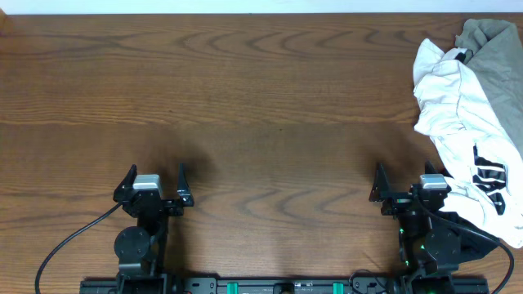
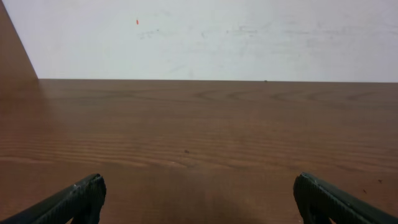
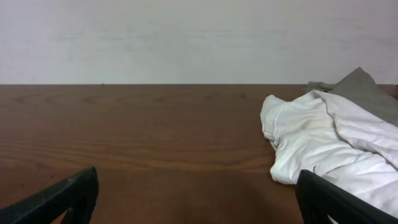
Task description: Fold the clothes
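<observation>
The clothes, a crumpled white T-shirt (image 1: 467,131) with black lettering, lie in a heap at the table's right edge; the right wrist view shows the T-shirt (image 3: 323,140) ahead and to the right. My right gripper (image 1: 406,178) stands open near the front edge, its right finger close beside the shirt's lower part, nothing between the fingers (image 3: 76,193). My left gripper (image 1: 155,176) stands open at the front left over bare wood, far from the shirt. In the left wrist view both fingertips (image 2: 84,196) frame bare table only.
A grey-olive garment (image 1: 494,49) lies under and behind the white shirt at the far right corner, also seen as the grey-olive garment (image 3: 364,87) in the right wrist view. A pale wall (image 2: 205,37) rises past the table's far edge. Cables (image 1: 65,245) trail near the left arm's base.
</observation>
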Robot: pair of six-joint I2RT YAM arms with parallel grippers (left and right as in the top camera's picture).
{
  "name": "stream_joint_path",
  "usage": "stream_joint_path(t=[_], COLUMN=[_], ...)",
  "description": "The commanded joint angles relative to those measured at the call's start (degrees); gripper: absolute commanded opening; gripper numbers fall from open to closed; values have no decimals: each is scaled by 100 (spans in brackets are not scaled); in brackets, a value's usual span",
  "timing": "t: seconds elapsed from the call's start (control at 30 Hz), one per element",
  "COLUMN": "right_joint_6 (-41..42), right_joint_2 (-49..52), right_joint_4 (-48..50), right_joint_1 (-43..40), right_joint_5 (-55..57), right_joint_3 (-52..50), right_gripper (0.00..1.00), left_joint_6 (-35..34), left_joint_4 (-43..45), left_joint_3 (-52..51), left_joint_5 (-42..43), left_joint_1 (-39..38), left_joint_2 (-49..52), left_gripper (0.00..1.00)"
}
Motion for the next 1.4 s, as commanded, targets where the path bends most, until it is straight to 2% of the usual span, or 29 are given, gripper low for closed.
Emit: stream_joint_path(t=[0.0, 0.5, 0.63, 0.83, 1.07, 1.37], right_joint_6=[-50, -20, 343, 752, 485, 369], right_joint_2=[-33, -33, -13, 72, 553, 2647], right_joint_4=[-22, -39, 0, -168, -1231, -2697], right_joint_1=[-15, -15, -15, -15, -20, -20], right_joint_5=[-2, -173, -345, -645, -413, -280], right_joint_3=[-11, -11, -11, 120, 1209, 3285], right_gripper=[99, 99, 99, 99, 99, 99], left_joint_6=[-31, -31, -59, -907, -1508, -1388], left_joint_4=[-201, -192, -184, -229, -763, -2492], left_joint_3=[-96, -96, -96, -26, 699, 2892], left_joint_5=[-4, -4, 35, 267, 1073, 1200], left_joint_1=[31, 31, 31, 31, 31, 31], left_joint_2=[-35, -35, -35, -35, 219, 1923], left_gripper=[98, 98, 98, 98, 98, 98])
